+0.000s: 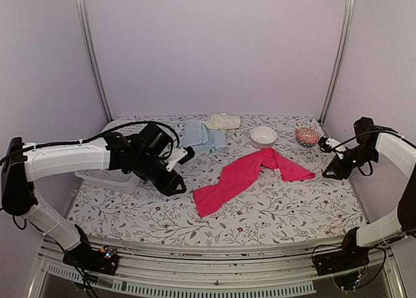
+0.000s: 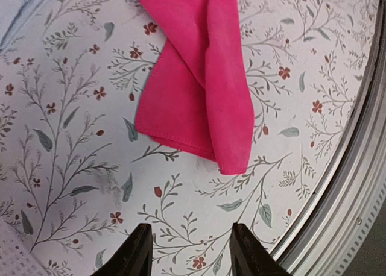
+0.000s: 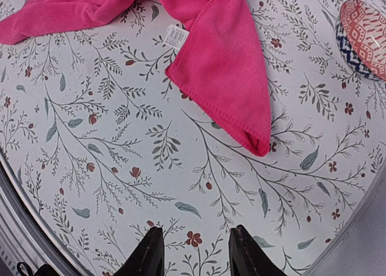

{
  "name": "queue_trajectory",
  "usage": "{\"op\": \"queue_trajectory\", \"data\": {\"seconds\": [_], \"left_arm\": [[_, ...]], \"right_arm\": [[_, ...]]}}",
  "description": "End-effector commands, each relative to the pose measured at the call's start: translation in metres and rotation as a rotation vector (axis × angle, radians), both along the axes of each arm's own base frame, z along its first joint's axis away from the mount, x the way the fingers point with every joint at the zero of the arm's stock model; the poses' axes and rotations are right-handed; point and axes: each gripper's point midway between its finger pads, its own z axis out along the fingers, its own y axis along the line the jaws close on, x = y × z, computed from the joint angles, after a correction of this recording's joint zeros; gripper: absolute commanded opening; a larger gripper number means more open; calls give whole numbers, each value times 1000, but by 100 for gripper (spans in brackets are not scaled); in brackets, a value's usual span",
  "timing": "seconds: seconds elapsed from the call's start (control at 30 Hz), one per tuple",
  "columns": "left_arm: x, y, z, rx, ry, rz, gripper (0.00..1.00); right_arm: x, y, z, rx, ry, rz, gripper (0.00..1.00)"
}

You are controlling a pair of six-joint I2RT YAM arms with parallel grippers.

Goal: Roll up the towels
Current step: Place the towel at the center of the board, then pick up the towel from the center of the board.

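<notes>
At the middle of the table (image 1: 130, 210), the top view shows the pink towel (image 1: 250, 173) lying unrolled, with the blue towel (image 1: 203, 134), cream towel (image 1: 223, 121) and white bowl (image 1: 263, 136) by the far edge. Left wrist: the left gripper (image 2: 193, 255) is spread and empty, short of the towel's end. Right wrist: the right gripper (image 3: 194, 255) is spread and empty, with a patterned bowl (image 3: 365, 38) near the towel's corner.

Basket (image 1: 104, 181) half hidden behind left arm (image 1: 65, 158), blue towel (image 2: 13, 11) cropped

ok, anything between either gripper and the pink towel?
Nothing visible. The left gripper and right gripper each face the pink towel across only floral covering; the white bowl and patterned bowl sit farther back, off both paths.
</notes>
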Motion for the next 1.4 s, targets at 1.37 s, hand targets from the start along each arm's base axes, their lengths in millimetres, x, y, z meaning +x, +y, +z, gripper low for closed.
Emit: {"op": "queue_trajectory", "data": {"seconds": [1.37], "left_arm": [[90, -27, -22, -232, 153, 267, 35]], "right_arm": [[95, 105, -95, -134, 60, 144, 25]]}}
